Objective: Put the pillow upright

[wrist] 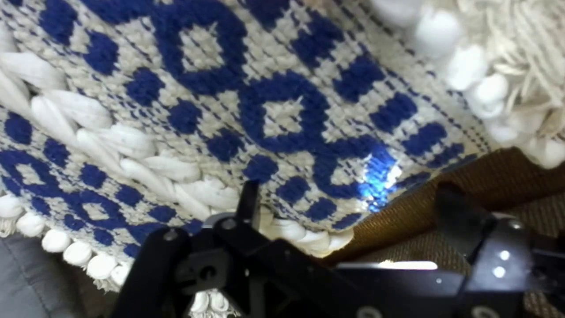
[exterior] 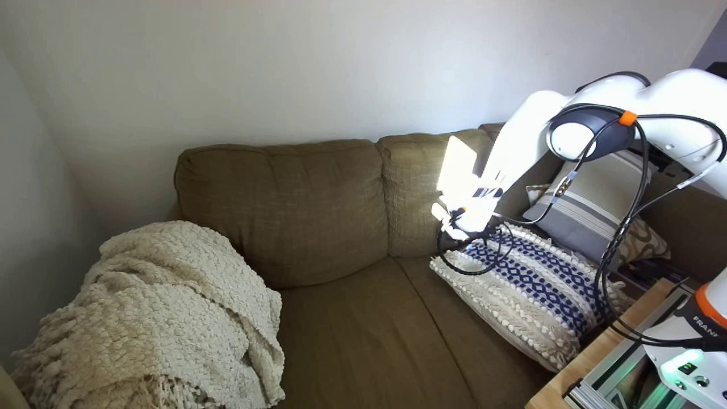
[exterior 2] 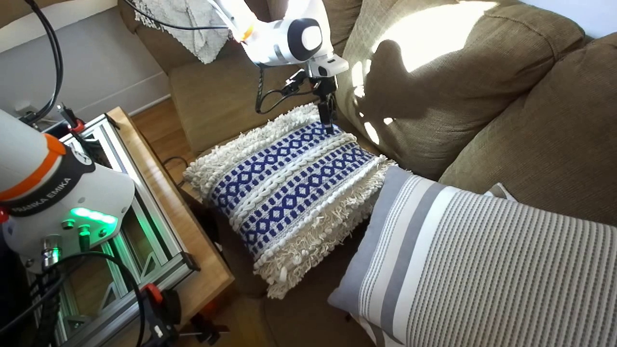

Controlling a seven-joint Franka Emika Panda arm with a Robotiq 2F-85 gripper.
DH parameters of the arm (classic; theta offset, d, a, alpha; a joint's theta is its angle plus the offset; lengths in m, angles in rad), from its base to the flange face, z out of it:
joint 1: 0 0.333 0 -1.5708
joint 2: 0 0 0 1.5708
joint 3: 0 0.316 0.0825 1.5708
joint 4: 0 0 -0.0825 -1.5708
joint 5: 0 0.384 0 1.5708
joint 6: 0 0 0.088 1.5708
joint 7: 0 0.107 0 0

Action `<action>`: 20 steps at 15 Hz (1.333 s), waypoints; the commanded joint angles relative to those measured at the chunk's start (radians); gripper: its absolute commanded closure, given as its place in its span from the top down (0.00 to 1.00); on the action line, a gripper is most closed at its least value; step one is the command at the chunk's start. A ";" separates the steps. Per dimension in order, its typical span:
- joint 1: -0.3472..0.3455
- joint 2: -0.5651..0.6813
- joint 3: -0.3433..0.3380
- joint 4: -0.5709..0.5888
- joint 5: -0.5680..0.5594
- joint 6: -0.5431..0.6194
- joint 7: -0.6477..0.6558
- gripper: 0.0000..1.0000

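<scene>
Olive-brown sofa [exterior: 284, 210] spans the scene; white robot arm [exterior: 525, 133] reaches over its seat [exterior: 352, 341] from the right in an exterior view. Wood-edged table [exterior 2: 173, 205] w/ robot base [exterior 2: 103, 190] stands at left in an exterior view. Cream knit blanket [exterior: 164, 318], heaped at left in an exterior view; grey striped pillow [exterior 2: 482, 270], near right in an exterior view. Just beside it, cream-and-navy pillow [exterior 2: 294, 178] lies flat on the seat btwn backrest [exterior 2: 506, 96] & table. Gripper [wrist: 349, 189] is at its backrest-side edge, fingers [wrist: 248, 203] well apart, that edge btwn them in wrist view; can't tell re contact. Dark band [exterior 2: 43, 195] on base reads "FRANKA EMIKA".
</scene>
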 commanded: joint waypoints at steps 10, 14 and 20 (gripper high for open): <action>-0.104 0.238 0.079 0.280 0.093 -0.084 -0.112 1.00; -0.124 0.262 0.094 0.307 0.085 -0.151 -0.249 0.69; -0.155 0.261 0.121 0.320 0.117 -0.229 -0.381 0.27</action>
